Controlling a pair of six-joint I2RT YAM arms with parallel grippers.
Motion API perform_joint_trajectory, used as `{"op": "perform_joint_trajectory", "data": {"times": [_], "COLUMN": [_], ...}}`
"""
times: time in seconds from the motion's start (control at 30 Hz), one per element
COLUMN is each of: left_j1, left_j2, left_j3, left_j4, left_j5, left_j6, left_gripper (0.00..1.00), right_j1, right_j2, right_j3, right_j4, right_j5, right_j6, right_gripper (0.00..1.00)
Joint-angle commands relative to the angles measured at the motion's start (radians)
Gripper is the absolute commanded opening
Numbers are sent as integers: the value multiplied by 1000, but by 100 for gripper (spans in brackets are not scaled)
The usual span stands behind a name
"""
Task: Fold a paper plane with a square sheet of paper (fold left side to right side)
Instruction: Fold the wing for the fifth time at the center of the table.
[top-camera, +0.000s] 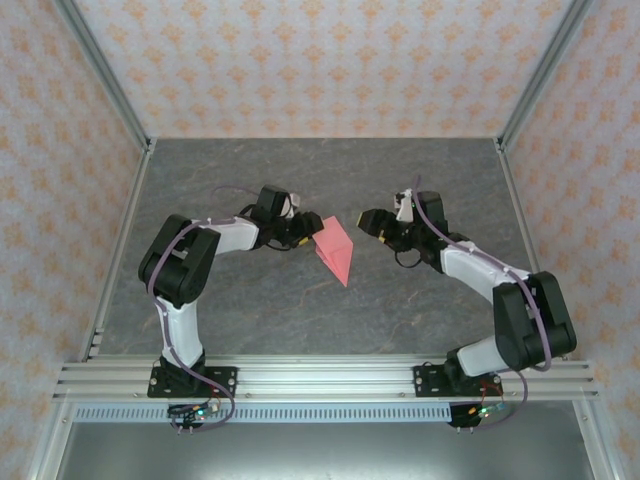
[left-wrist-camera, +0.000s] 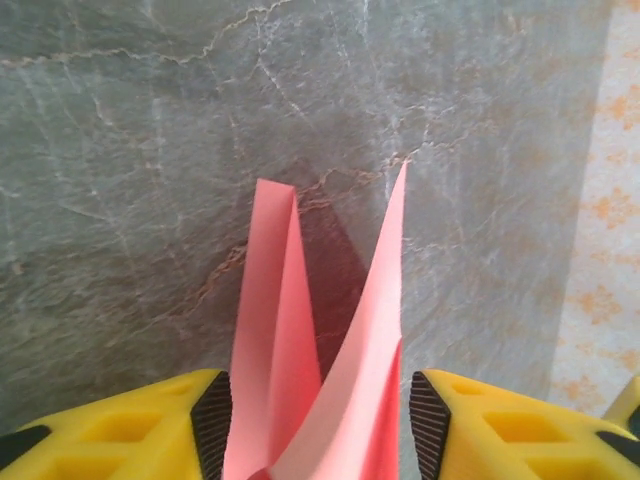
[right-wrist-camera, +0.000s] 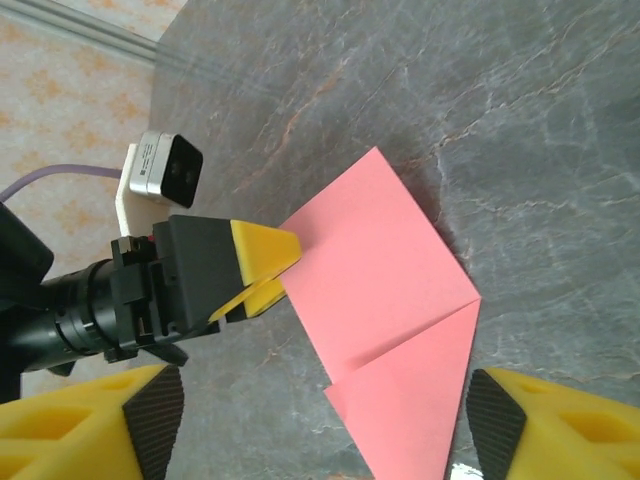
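Looking down my left claw (left-wrist-camera: 320, 432), I see the pink paper (left-wrist-camera: 268, 350) standing between my black pads (left-wrist-camera: 212, 428), two folded flaps rising in a V. The left pad touches one flap and the right sits just beside the other. The paper's lower part is cut off at the frame's bottom, so I cannot tell whether I'm truly pinching it; the jaws are half-narrowed around it, that much I see. From the right wrist, those yellow tips sit at the paper's edge, one above, one below. From above, the paper sits mid-table (top-camera: 250, 300) between my two claws, its point toward the bases. My right claw (right-wrist-camera: 325, 430) hangs wide, gripping nothing, fingers cropped at the bottom corners, the paper's pointed end showing between them.
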Motion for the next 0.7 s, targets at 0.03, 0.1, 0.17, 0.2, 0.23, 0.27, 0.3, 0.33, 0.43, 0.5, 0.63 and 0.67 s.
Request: {"op": "perform_joint_trajectory", "data": {"times": [0.03, 0.1, 0.17, 0.2, 0.23, 0.27, 0.3, 0.33, 0.43, 0.5, 0.63, 0.67], "left_j1": [-8, -8, -6, -4, -3, 0, 3, 8, 26, 35, 39, 40], "left_j2": [-5, -20, -59, -79, -97, -114, -133, -149, -195, -220, -239, -238], "left_j3": [22, 12, -2, -12, -23, -33, -45, -55, -85, -102, -103, -102], "left_j4": [70, 65, 51, 43, 38, 38, 43, 44, 54, 52, 28, 36], "left_j5": [36, 40, 42, 42, 50, 60, 79, 100, 168, 211, 301, 318], "left_j6": [21, 48, 90, 118, 147, 169, 193, 219, 270, 328, 380, 380], "left_gripper": [26, 13, 5, 3, 0, 0, 0, 0, 0, 0, 0, 0], "right_j1": [-37, -50, -56, -56, -56, -55, -55, -55, -56, -55, -55, -55], "right_j2": [54, 78, 99, 108, 121, 133, 149, 166, 211, 230, 264, 275], "right_j3": [-2, 9, 18, 23, 24, 31, 42, 51, 75, 78, 81, 86], "right_j4": [97, 94, 112, 121, 148, 155, 148, 149, 151, 180, 257, 266], "right_j5": [-109, -137, -173, -195, -226, -249, -267, -289, -342, -372, -429, -447], "right_j6": [7, -21, -54, -72, -84, -104, -131, -154, -202, -208, -198, -194], "right_gripper": [76, 75, 75, 75, 75, 75, 74, 73, 71, 71, 71, 71]}}
